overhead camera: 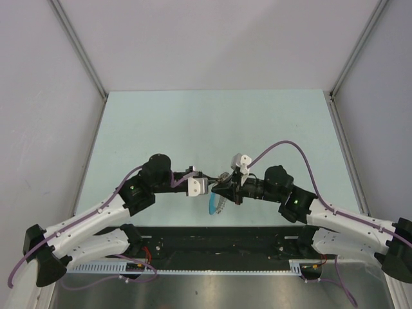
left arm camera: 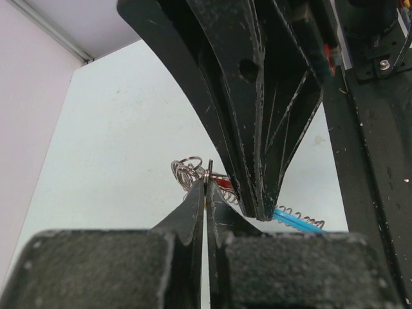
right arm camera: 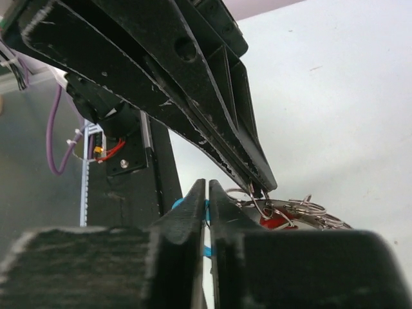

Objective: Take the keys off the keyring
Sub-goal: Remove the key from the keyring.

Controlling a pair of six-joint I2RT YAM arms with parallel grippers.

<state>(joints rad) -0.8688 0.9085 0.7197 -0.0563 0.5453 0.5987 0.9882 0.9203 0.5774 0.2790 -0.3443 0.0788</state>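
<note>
Left gripper has its fingers pressed together on a thin wire of the floppy keyring of silvery coiled metal links with one bright blue arc, whose coils bunch just beyond its tip. Between the two tips, a tiny red-headed key sits among the silvery rings. Right gripper, almost tip to tip with the left, is clamped on the blue arc. Both meet over the near middle of the pale green counter.
</note>
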